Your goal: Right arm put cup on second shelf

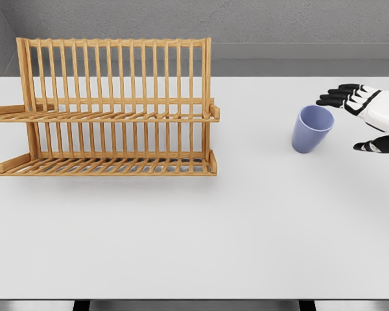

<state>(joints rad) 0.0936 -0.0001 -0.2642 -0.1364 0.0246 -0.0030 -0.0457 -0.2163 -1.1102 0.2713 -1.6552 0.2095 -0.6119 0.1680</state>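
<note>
White surface carries a wooden two-shelf rack at far left. Right of it stands a hollow blue cup. Just beside the cup, the right hand is spread, grasping nothing.

Rack with 2 shelves stands on the tabletop, left of centre, toward the rear. Cup stands upright on the tabletop, well apart to the right of the rack. Right hand sits just beside the cup on its right, at the right edge, not touching it.
</note>
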